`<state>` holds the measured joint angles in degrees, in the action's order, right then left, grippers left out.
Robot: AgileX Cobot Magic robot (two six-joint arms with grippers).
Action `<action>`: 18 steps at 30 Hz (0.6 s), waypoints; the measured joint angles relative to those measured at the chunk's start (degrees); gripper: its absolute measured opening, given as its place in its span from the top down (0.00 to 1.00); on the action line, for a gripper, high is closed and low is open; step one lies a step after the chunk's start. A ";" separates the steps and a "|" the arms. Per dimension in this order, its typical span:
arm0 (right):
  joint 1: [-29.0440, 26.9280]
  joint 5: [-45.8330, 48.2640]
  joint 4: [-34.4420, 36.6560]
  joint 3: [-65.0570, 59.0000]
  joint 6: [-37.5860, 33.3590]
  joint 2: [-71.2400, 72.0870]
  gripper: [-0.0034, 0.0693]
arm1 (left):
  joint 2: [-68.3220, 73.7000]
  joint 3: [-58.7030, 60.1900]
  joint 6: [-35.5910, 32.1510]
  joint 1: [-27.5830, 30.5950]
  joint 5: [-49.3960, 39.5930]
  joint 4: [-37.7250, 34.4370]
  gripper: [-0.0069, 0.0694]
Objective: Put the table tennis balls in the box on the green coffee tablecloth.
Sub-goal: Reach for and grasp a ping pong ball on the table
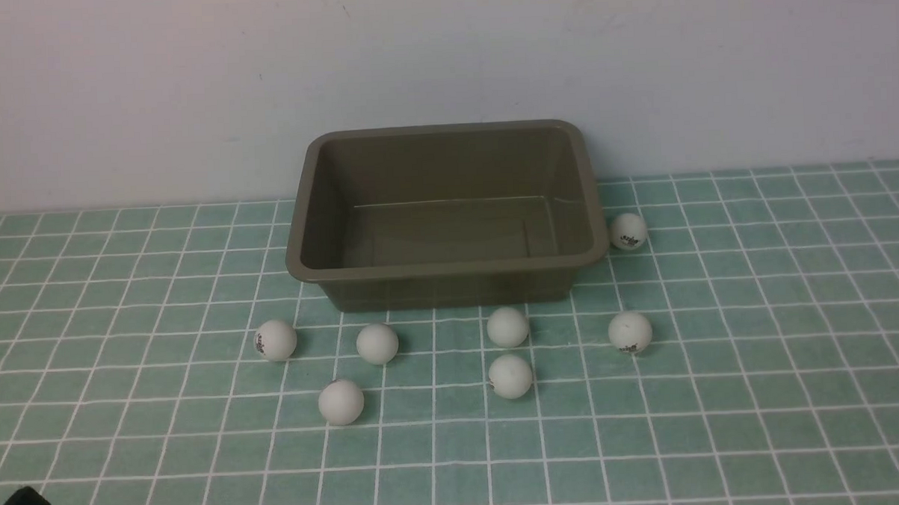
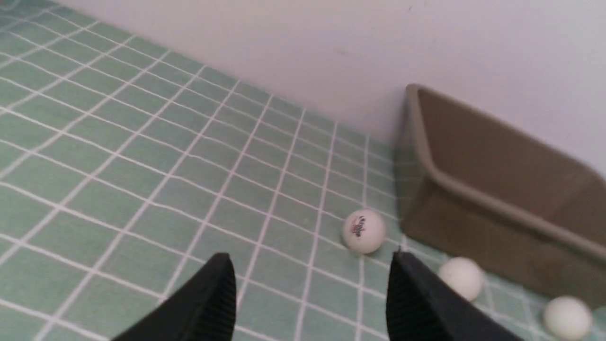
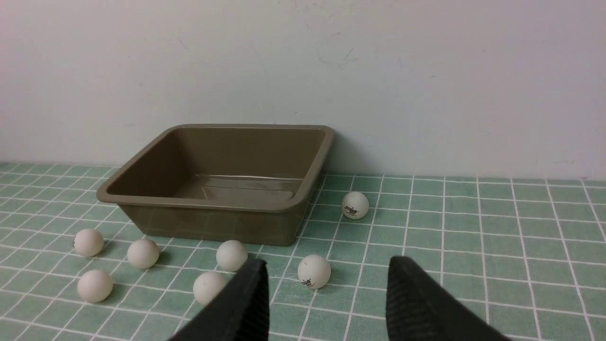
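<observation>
Sitting on the green coffee tablecloth (image 1: 759, 346), the box (image 1: 450, 267) stands by the wall. All seven table tennis balls (image 1: 377, 343) lie on the cloth outside it, six in front and one beside its right side. The left gripper (image 2: 310, 258) and the right gripper (image 3: 329, 263) both have their jaws spread apart, holding nothing.

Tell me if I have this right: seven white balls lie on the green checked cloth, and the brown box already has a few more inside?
Not quite. The box is empty: the front view looks straight into it and shows only its bare floor. The rest holds: the seven white balls do lie on the green checked cloth, all outside the box.
</observation>
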<state>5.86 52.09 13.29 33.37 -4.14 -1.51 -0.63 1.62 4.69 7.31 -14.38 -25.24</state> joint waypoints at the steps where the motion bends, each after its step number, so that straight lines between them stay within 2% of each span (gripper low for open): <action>1: 0.00 0.00 0.00 0.00 0.00 0.00 0.52 | 0.00 0.00 0.06 0.00 0.14 -1.22 0.39; 4: 0.00 0.00 0.00 0.00 0.00 0.00 0.52 | 0.00 0.00 0.06 0.00 0.37 -3.96 0.39; 6: 0.00 0.00 0.00 0.00 0.00 0.00 0.52 | 0.00 0.00 0.16 0.00 2.32 -8.21 0.39; 11: 0.00 0.06 0.06 0.00 0.00 0.00 0.52 | 0.00 -1.33 -1.61 0.00 1.94 -9.67 0.39; 15: 0.00 0.17 0.06 0.00 0.00 0.00 0.52 | 0.00 -8.52 -7.62 0.00 -5.32 -9.94 0.39; 18: 0.00 0.17 0.06 0.00 -1.24 0.00 0.52 | 1.00 -15.30 -13.82 0.00 -13.99 -9.94 0.39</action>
<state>5.86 52.26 13.35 33.37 -5.38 -1.51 0.36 -13.68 -9.13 7.31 -28.37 -35.18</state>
